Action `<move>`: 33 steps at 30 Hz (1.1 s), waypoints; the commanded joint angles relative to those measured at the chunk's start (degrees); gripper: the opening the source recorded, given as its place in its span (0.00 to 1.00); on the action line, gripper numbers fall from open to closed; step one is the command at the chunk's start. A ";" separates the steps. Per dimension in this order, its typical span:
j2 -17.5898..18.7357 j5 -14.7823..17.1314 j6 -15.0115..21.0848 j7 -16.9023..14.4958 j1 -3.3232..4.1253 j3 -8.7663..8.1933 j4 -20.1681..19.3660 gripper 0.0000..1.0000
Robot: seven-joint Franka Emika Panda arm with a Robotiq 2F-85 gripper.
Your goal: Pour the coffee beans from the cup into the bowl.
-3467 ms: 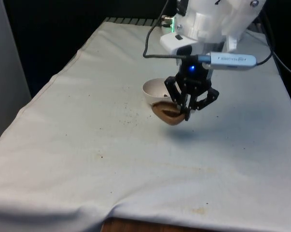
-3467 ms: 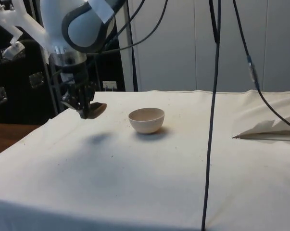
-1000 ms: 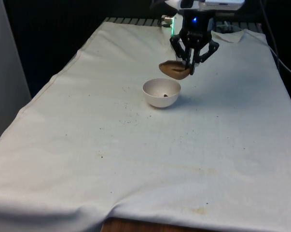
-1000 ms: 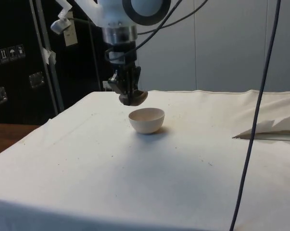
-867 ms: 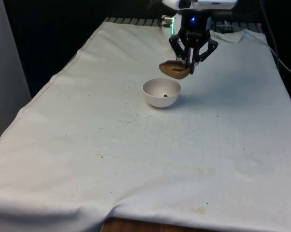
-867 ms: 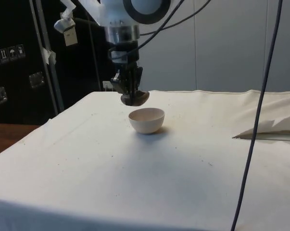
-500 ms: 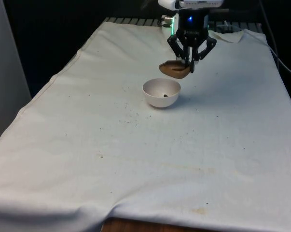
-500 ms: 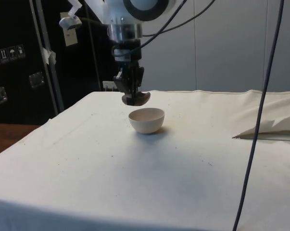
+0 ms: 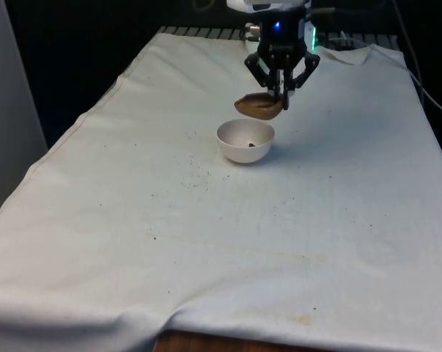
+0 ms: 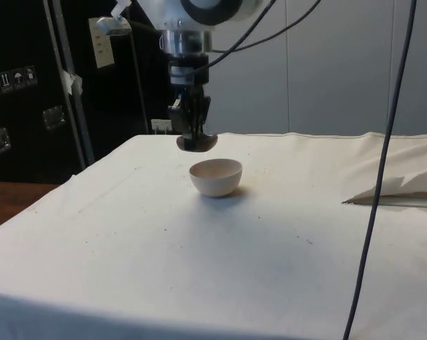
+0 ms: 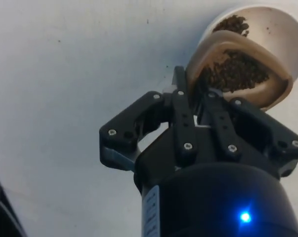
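Gripper (image 9: 281,99) pinching tilted brown cup (image 9: 259,107) by its rim, above white bowl's (image 9: 245,142) 12 o'clock edge, bare cloth (image 9: 228,242) all round

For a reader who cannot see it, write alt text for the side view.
The black gripper holds a brown cup just above a cream bowl, its fingers shut on the rim. The bowl stands on a white cloth.

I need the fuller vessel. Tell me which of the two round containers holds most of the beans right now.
The brown cup, clamped in the tool above the table. It carries a heap of beans; the white bowl on the cloth has a smaller clump in view.
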 commanded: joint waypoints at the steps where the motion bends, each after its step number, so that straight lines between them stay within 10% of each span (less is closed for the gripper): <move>1: 0.00 2.01 0.69 -1.72 -0.29 0.46 -0.29 0.00; 33: -0.29 21.49 -3.32 -23.20 -0.86 -1.09 -1.60 0.00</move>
